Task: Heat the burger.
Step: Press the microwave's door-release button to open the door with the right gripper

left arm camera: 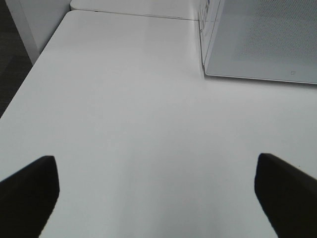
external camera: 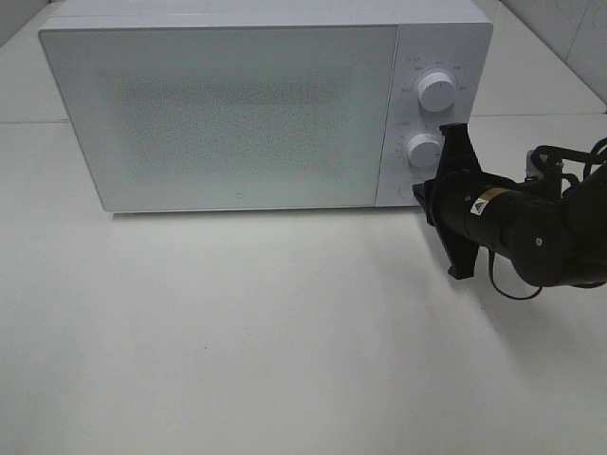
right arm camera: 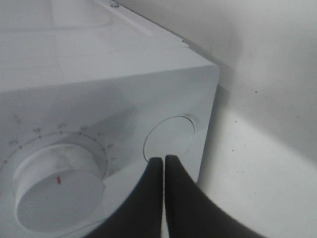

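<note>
You've got a plain white table under soft, even light. There's dark floor off its edge, and what looks like white tiled wall behind.

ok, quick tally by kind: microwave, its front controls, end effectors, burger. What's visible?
Microwave: 1
Dials: 2 (upper dial, lower dial)
Round button: 1
End effectors: 2 (left end effector open over bare table; right end effector shut, tips at the button)
Burger: 0 visible
Total: 6
</note>
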Tool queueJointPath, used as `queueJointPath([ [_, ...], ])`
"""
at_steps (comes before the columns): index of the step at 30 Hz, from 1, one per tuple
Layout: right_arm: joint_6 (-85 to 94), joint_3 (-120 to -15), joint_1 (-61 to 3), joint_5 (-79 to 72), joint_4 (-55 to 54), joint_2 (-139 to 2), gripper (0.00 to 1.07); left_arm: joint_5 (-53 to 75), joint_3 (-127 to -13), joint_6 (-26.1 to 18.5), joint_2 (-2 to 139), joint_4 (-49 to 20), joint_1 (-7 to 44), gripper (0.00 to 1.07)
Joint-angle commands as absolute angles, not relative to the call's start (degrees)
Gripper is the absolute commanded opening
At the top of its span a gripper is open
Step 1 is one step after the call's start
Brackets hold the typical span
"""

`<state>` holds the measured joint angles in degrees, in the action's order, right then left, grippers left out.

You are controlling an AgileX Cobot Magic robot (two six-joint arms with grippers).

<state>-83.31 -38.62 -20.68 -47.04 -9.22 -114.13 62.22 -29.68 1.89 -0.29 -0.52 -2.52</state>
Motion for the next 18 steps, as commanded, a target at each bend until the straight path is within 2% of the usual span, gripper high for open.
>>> queueJointPath([
  [1,-83.7,-40.7,-20.9,-45.0,-12.9,-114.2,0.0,61.2,-29.5,1.9,-0.4,-0.6,-2.7,1.0],
  [18,-85.5,-44.1,-21.0,-42.8,-13.3,-116.9,0.0,61.2,-29.5,1.9,-0.4,-0.6,-2.7,1.0],
])
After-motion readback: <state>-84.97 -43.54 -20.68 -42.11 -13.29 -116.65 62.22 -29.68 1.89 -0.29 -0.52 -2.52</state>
